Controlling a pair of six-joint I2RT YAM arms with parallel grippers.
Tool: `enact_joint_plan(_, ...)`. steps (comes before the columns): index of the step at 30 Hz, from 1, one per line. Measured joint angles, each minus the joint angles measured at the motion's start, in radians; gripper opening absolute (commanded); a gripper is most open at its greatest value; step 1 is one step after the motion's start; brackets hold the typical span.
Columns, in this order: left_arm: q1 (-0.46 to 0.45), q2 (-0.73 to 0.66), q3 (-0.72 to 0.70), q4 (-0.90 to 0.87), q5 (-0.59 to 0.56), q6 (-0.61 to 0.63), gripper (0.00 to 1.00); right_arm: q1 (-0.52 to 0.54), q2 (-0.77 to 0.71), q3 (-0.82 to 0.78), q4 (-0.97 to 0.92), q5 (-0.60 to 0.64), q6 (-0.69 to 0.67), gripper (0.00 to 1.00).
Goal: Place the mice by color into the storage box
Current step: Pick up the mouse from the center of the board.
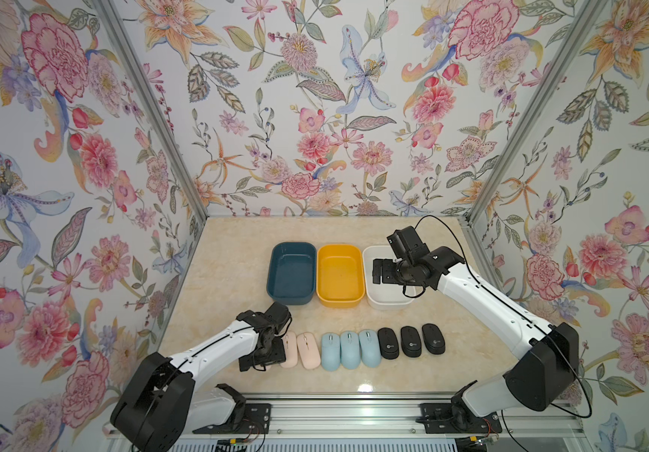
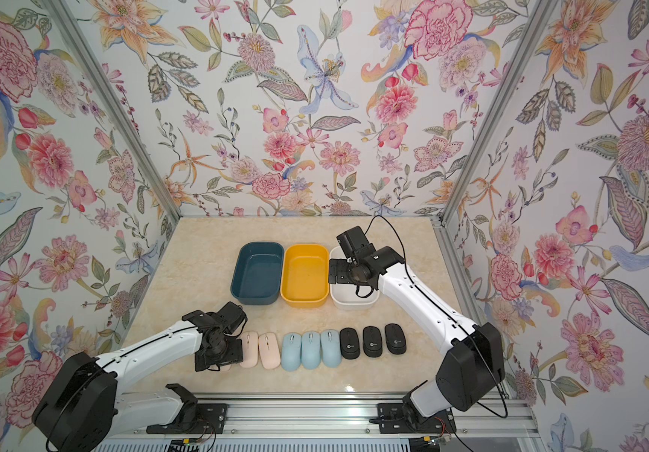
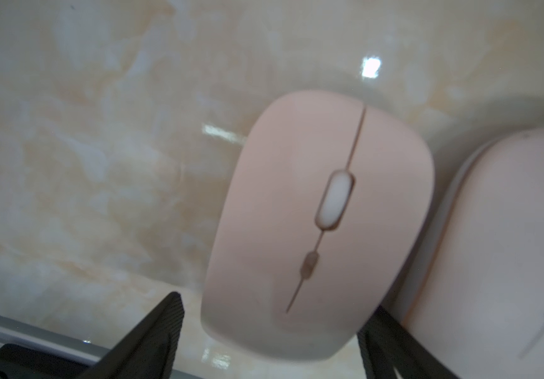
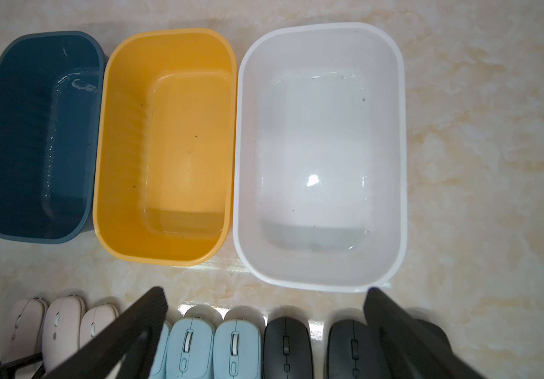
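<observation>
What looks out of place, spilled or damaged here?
Nothing serious: the mice sit in a tidy row. The only oddities are pale scuffs inside the empty blue bin and dark specks in the yellow bin.

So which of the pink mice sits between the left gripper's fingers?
The end pink mouse, farthest from the black mice: the left gripper straddles it; the other two pink mice lie outside.

Glossy, marble-patterned tabletop (image 3: 100, 164), mirroring lamp glare. Smooth matt plastic on the pink mouse (image 3: 297, 213). Shiny moulded plastic for the blue box (image 4: 8, 147), yellow box (image 4: 116, 164) and white box (image 4: 251, 164), faintly scuffed and speckled inside. Finely ribbed black fingers (image 4: 139, 325), matt. Brushed metal rail (image 1: 354, 411) along the table's front edge. Printed floral wall panels (image 1: 315, 117), matt.
</observation>
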Motion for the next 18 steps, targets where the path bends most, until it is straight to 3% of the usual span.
enact_joint_plan(8,0.077,0.045,0.031,0.032,-0.011,0.067,0.84,0.0,0.009,0.01,-0.007,0.007,-0.015,0.97)
enact_joint_plan(18,0.119,0.037,0.019,0.063,-0.003,0.105,0.73,0.0,0.029,0.034,-0.011,0.018,-0.029,0.98)
